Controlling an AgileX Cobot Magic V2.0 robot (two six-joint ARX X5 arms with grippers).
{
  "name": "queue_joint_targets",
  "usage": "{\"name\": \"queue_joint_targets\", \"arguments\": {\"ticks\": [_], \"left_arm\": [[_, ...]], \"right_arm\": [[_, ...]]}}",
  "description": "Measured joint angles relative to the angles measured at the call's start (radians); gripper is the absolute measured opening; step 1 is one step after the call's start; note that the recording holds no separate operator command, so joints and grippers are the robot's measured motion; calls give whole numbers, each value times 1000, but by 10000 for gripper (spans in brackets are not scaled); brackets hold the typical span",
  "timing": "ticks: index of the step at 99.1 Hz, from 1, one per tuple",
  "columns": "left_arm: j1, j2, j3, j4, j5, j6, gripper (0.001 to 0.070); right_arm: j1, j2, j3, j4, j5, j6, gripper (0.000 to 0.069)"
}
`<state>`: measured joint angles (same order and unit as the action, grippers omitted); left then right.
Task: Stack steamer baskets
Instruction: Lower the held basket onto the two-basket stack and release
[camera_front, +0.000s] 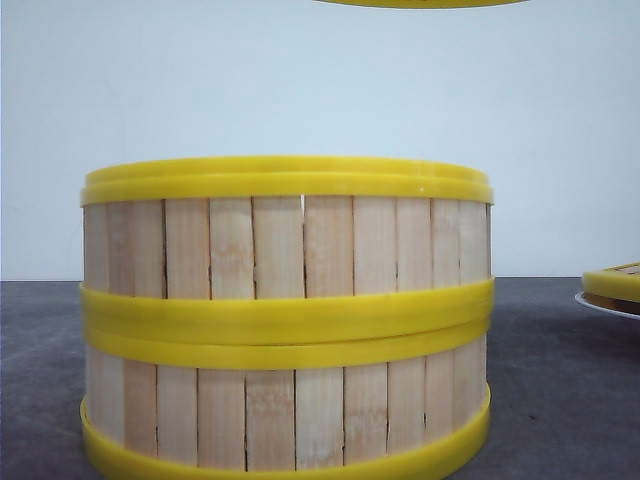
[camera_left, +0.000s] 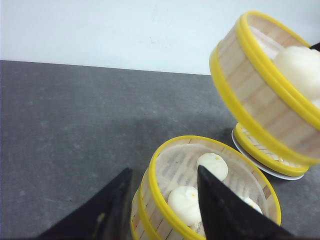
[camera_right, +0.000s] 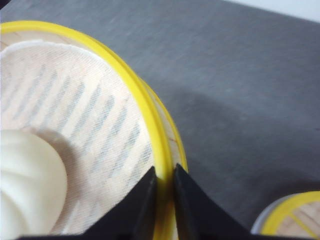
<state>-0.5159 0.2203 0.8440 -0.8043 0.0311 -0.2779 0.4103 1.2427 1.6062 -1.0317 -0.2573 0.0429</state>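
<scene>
Two steamer baskets stand stacked close in front, the upper one (camera_front: 290, 245) on the lower one (camera_front: 290, 420). My left gripper (camera_left: 164, 169) is open and hangs in the air above that upper basket (camera_left: 156, 192); white buns (camera_left: 185, 205) lie in it. My right gripper (camera_right: 164, 169) is shut on the yellow rim of a third steamer basket (camera_right: 145, 115). That basket (camera_left: 250, 95) hangs tilted in the air, and only its bottom edge (camera_front: 420, 2) shows in the front view. It has a cloth liner and holds a bun (camera_right: 25, 175).
Another basket (camera_left: 265, 155) sits on a white plate (camera_left: 272, 174) to the right of the stack, below the raised one; it also shows as a basket (camera_front: 612, 285) at the right edge of the front view. A dark grey tabletop (camera_left: 75, 130) lies under everything, with a pale wall behind.
</scene>
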Motion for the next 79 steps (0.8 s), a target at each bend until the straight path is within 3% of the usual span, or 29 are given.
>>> {"name": "queue_joint_targets", "arguments": {"ticks": [27,79], "left_arm": [[0,0,0,0,0,0,234],[0,0,0,0,0,0,234]], "right_arm": [[121,11,-109,59,2,-10,35],[154,47,-289,210,16,17,35]]}}
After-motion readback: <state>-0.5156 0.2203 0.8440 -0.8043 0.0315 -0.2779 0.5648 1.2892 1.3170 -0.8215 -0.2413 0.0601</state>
